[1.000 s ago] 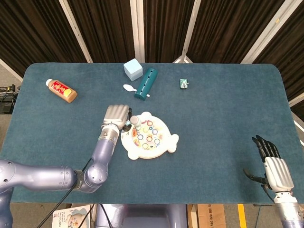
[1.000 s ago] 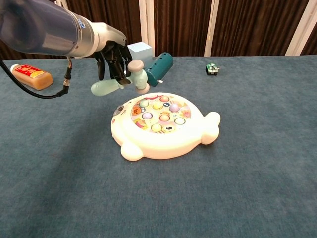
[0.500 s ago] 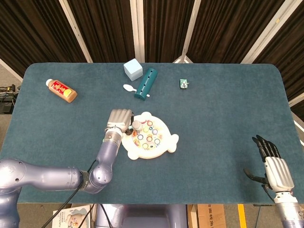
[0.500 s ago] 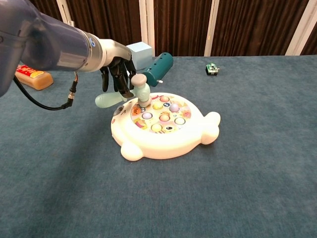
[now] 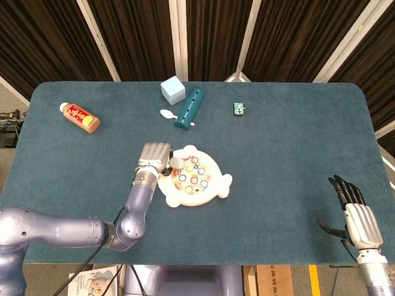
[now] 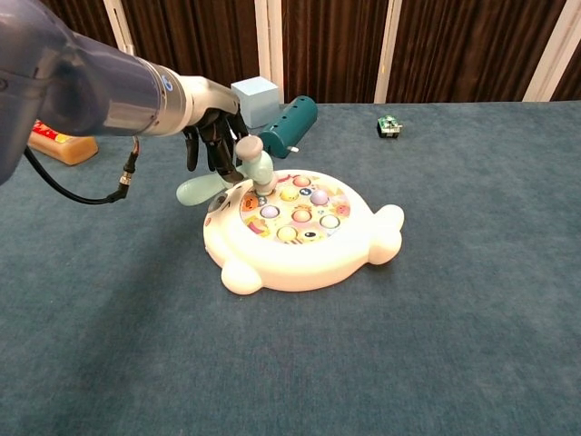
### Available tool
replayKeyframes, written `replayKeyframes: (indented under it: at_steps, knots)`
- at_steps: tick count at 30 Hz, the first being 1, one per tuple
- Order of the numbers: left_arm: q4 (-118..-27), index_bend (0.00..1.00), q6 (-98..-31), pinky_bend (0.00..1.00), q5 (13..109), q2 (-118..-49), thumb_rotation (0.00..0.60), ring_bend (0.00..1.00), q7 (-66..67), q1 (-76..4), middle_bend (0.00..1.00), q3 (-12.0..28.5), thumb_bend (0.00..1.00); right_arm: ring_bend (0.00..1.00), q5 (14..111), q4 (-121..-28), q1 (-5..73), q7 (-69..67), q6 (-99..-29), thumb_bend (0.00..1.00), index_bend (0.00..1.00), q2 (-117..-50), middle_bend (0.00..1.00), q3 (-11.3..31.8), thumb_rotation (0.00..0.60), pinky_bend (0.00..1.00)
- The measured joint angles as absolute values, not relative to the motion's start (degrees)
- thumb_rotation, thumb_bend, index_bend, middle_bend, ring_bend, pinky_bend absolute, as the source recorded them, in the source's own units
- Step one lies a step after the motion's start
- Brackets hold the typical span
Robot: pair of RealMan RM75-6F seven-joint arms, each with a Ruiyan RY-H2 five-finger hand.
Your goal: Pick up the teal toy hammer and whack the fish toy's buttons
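Note:
The white fish toy (image 5: 195, 182) (image 6: 300, 238) lies mid-table with several coloured buttons on top. My left hand (image 5: 154, 156) (image 6: 211, 136) grips the pale teal toy hammer (image 6: 238, 176) by its handle at the toy's left edge. The hammer head (image 5: 175, 163) (image 6: 258, 169) is down on the upper-left buttons of the toy. My right hand (image 5: 357, 216) is held open above the table's front right corner, far from the toy, and shows only in the head view.
A dark teal cylinder (image 5: 189, 108) (image 6: 289, 125), a light blue cube (image 5: 173, 90) (image 6: 254, 94) and a white spoon (image 5: 168, 113) lie behind the toy. A sauce bottle (image 5: 80, 117) (image 6: 60, 142) lies far left. A small green object (image 5: 239, 108) (image 6: 390, 125) sits at the back right.
My left hand has swung the hammer down and to the right, from above the toy's left rim onto its upper-left buttons. The right hand has stayed still.

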State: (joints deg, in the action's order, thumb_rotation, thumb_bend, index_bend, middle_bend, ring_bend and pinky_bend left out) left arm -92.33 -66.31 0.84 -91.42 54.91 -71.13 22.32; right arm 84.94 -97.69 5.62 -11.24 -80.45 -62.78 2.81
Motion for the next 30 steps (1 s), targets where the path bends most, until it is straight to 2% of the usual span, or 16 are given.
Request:
replayKeyframes:
  at_steps: [16, 30]
  knots:
    - [-95.3, 0.66, -67.9, 0.52, -0.5, -89.9, 0.600, 0.42, 55.6, -73.7, 0.54, 25.7, 0.62, 0.00, 84.9, -97.9, 5.6, -11.7, -80.3, 0.24, 0.00, -62.7, 0.00, 2.8, 0.600, 0.00]
    - [-94.9, 0.66, -69.5, 0.52, -6.3, -91.3, 0.600, 0.42, 60.1, -77.2, 0.54, 26.5, 0.62, 0.00, 84.6, -97.9, 5.7, -12.3, -80.0, 0.24, 0.00, -62.5, 0.00, 2.9, 0.600, 0.00]
